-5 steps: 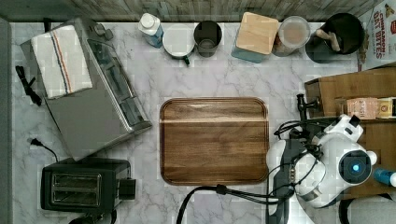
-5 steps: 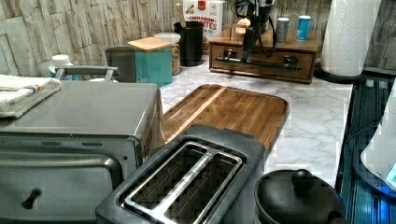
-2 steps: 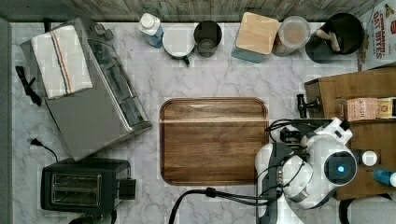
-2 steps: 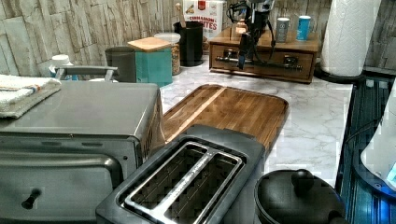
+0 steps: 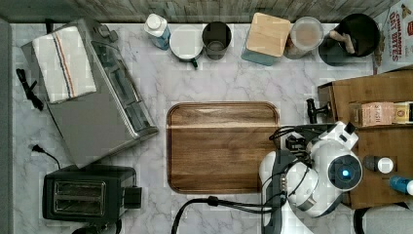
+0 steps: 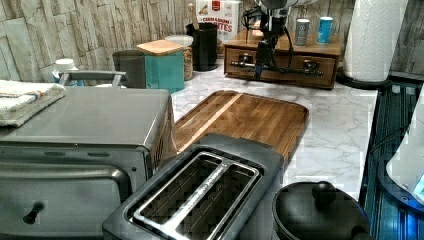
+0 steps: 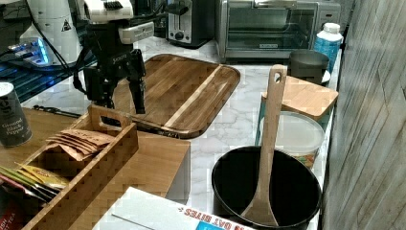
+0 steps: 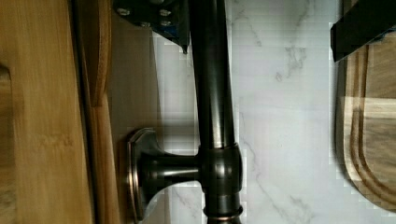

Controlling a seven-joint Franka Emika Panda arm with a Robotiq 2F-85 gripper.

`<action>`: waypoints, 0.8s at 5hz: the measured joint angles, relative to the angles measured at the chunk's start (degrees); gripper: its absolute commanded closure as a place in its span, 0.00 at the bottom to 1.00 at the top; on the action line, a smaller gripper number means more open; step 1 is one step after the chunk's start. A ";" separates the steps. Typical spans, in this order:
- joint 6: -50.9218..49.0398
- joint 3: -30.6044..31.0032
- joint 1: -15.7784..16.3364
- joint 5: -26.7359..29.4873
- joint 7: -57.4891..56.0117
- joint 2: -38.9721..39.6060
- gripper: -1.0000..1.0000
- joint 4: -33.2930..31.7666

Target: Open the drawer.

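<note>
Drawer [image 6: 287,67] front faced me; my gripper [image 7: 124,103] hung spread around its handle [image 8: 212,93], the bar's long axis running twelve to six between the fingers.

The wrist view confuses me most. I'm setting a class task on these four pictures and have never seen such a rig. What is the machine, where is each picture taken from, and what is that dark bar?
The white machine is a robot arm working at a marble kitchen counter. The top view looks straight down. The left view and right view look across the counter. The wrist view comes from a camera on the arm itself, so it sits very close.

On the counter lie a wooden tray, a toaster, a toaster oven and a small wooden cabinet.

The dark bar is the handle of the drawer. The open jaws straddle it and hold nothing yet.
</note>
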 measured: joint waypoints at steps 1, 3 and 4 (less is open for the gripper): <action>-0.73 0.07 -0.03 -0.94 -4.03 1.06 0.00 0.45; -17.21 0.36 0.09 -0.87 -7.05 2.41 0.00 7.39; -22.58 1.31 0.32 0.24 -6.71 2.87 0.00 9.29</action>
